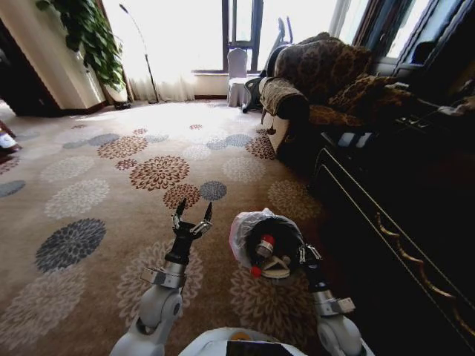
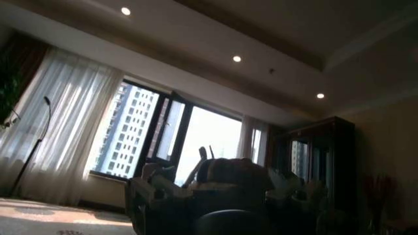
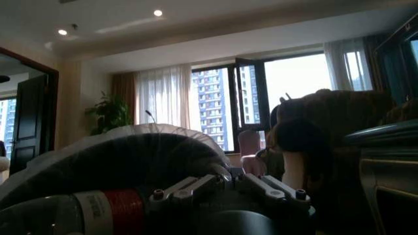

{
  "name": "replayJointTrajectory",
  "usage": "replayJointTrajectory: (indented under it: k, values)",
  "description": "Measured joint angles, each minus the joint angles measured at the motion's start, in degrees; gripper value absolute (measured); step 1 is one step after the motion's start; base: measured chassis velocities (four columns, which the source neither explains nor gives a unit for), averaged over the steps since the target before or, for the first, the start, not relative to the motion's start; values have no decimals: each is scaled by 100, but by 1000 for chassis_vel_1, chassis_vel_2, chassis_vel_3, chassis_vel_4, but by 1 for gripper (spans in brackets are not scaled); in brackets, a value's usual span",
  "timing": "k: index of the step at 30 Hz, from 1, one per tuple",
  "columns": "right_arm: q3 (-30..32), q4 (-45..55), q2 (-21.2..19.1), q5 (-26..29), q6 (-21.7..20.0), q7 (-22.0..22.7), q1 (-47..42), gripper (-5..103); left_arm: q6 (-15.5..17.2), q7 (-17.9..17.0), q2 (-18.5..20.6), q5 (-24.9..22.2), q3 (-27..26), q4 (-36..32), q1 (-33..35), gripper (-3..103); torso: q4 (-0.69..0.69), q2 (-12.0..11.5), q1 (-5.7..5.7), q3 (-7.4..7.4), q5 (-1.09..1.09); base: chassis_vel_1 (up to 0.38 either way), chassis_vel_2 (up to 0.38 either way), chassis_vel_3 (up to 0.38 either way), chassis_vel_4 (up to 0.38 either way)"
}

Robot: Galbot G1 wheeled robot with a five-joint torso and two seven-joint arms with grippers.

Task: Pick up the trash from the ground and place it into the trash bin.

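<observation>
I'm parked on the patterned carpet with a dark cabinet along my right and a sofa beyond it. The bin is held up by my right gripper just ahead, right of centre, its pale liner puffed over the rim. A clear bottle with a red cap lies at its mouth, and a small red bit shows just below it.

My right gripper is shut on the bin's right rim, holding it. In the right wrist view the bottle lies just beside the fingers; they are shut and do not grip it.

My left gripper hangs beside the bin, fingers spread, holding nothing.

I judge this the carrying of the bin. Done well, I'd keep the right gripper shut on the rim, and let go only with the bin set down on the carpet.
</observation>
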Motion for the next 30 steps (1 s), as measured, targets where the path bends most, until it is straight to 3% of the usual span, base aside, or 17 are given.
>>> replayJointTrajectory:
  k: [14,21,24,26,30]
  values:
    - [27,-42,-5,-1,15,2,36,0,8,0,-5,12,24,31,-19,97,0,-1,3,2,0,154,90,-141,-89]
    - [8,-58,-4,-5,15,-1,50,0,8,0,-1,12,17,41,-26,101,2,-1,2,2,-4,304,261,-298,-272]
    - [10,-60,-7,-1,10,0,40,0,8,-4,28,-5,17,44,-15,97,1,-1,2,1,4,310,320,-321,-346]
    - [25,-60,-7,19,0,-2,35,0,9,-32,46,-23,16,57,-13,97,2,-2,3,2,-10,290,269,-301,-297]
    - [61,-54,-7,62,5,-2,20,0,23,-46,47,-24,25,54,-30,97,2,-2,3,2,-2,231,161,-206,-140]
